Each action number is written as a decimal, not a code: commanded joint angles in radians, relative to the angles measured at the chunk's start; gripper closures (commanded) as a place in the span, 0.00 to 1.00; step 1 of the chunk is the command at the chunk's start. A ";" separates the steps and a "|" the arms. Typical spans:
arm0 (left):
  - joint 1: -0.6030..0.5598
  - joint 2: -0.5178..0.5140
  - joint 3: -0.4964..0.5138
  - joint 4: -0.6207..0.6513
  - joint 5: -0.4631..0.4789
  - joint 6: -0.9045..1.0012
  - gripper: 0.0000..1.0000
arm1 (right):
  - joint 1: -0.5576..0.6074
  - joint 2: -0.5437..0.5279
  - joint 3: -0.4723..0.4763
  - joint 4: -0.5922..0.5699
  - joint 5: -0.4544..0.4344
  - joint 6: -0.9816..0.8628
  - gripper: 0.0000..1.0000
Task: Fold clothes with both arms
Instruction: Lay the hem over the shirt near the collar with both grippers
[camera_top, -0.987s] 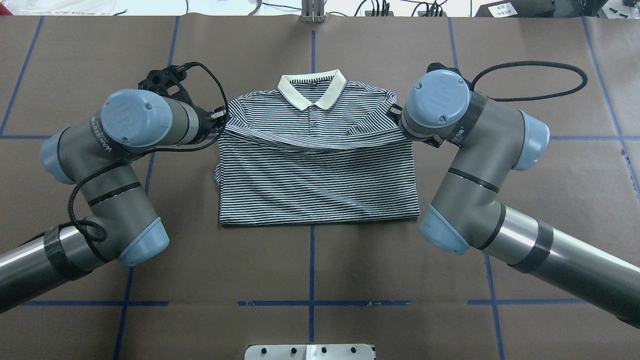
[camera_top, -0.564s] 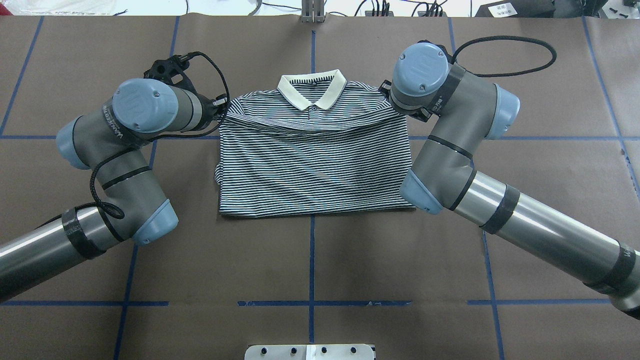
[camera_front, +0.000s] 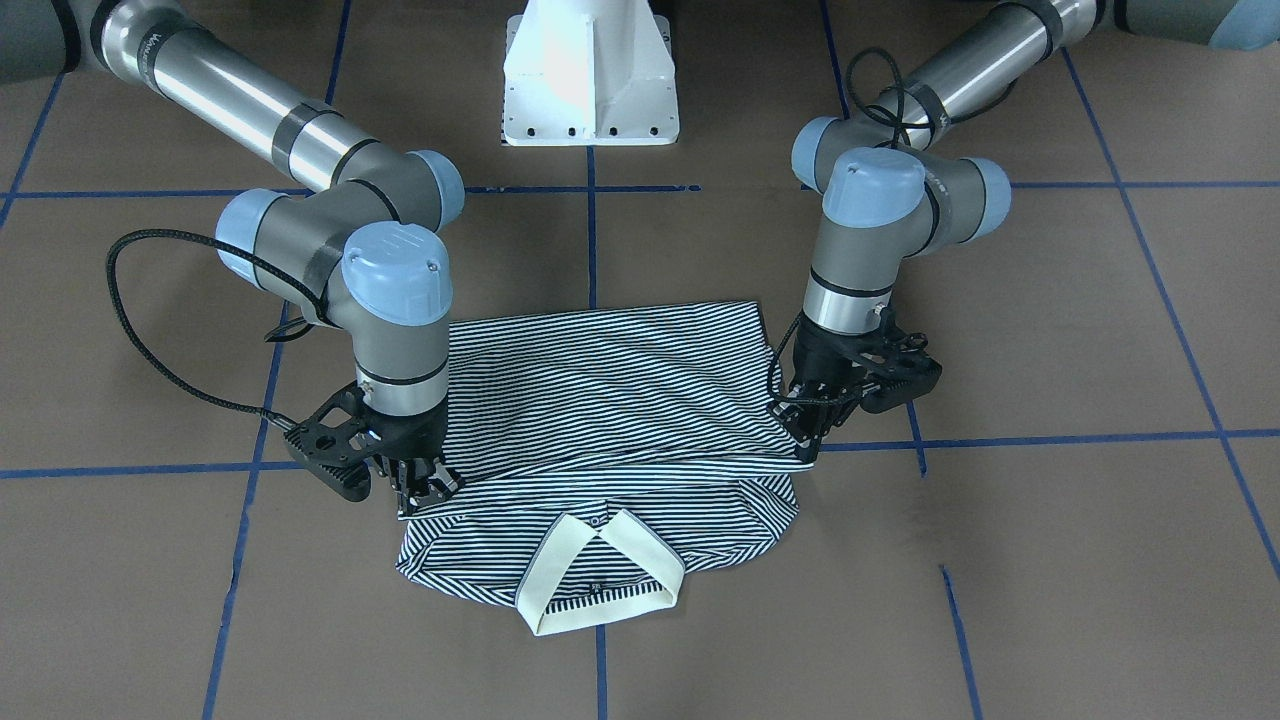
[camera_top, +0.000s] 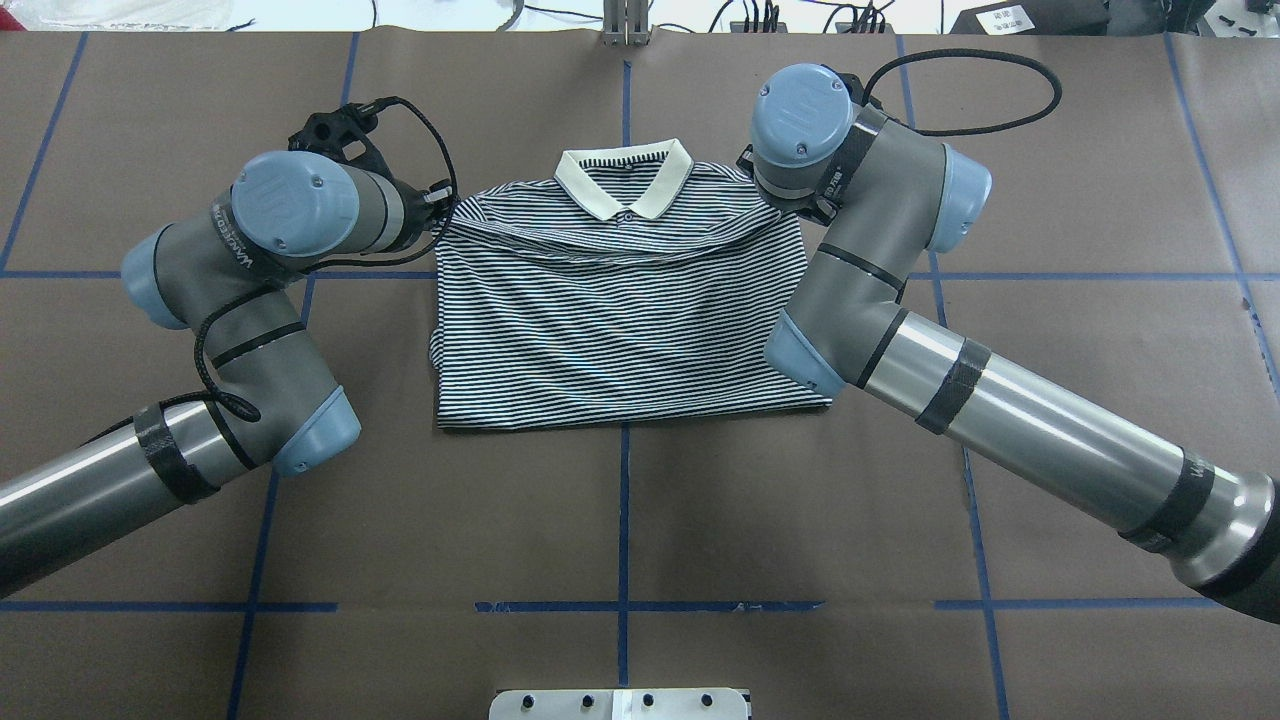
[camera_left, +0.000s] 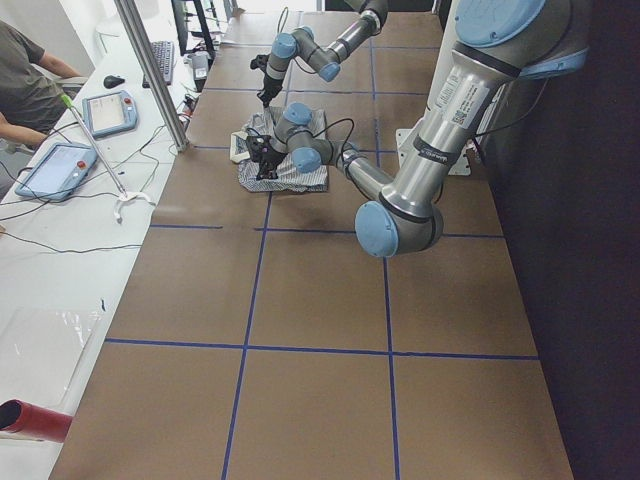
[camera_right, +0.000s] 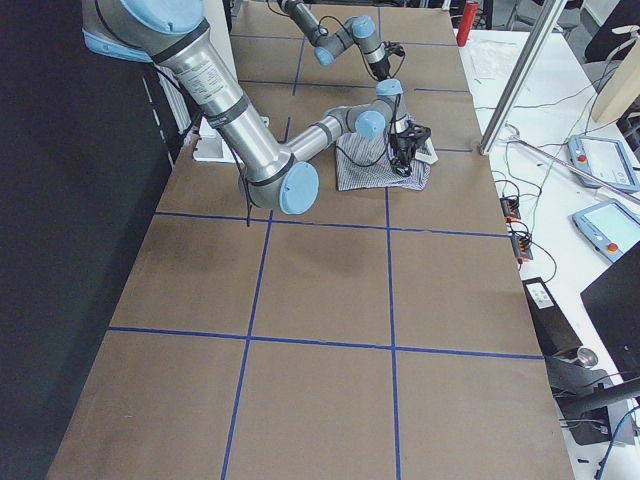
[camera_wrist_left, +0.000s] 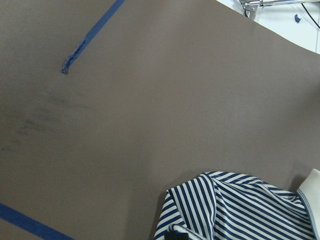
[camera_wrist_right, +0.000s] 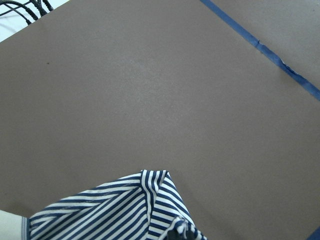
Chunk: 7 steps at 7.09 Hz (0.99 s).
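The striped polo shirt (camera_top: 620, 320) lies on the brown table, its lower half doubled up over the chest and its cream collar (camera_top: 625, 180) at the far side. In the front-facing view my left gripper (camera_front: 803, 447) is shut on the fold's corner at the shirt's (camera_front: 600, 400) right side. My right gripper (camera_front: 422, 487) is shut on the opposite corner, just above the collar (camera_front: 600, 575). Overhead, both wrists hide the fingertips. Each wrist view shows only a striped corner (camera_wrist_left: 240, 210) (camera_wrist_right: 120, 210) low in the frame.
Blue tape lines (camera_top: 622, 500) grid the brown table cover. The white pedestal base (camera_front: 590, 70) stands behind the shirt. A bench across the table from the robot holds tablets (camera_left: 110, 110), with a person (camera_left: 25, 90) seated there and a metal pole (camera_left: 150, 70) at the table edge.
Both arms carried the folded edge farther toward the collar. The right wrist swung down and toward the far side; the left moved only slightly. The raised fold is lower but still held up over the chest.
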 joint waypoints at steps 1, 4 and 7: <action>-0.011 -0.002 0.006 -0.009 0.004 0.001 1.00 | 0.009 0.006 -0.011 0.001 0.000 0.000 1.00; -0.014 -0.008 0.005 -0.008 0.004 0.002 1.00 | 0.014 0.007 -0.021 0.001 -0.001 0.000 1.00; -0.019 -0.005 -0.003 -0.005 0.004 0.005 1.00 | 0.014 0.009 -0.012 0.004 -0.001 0.000 1.00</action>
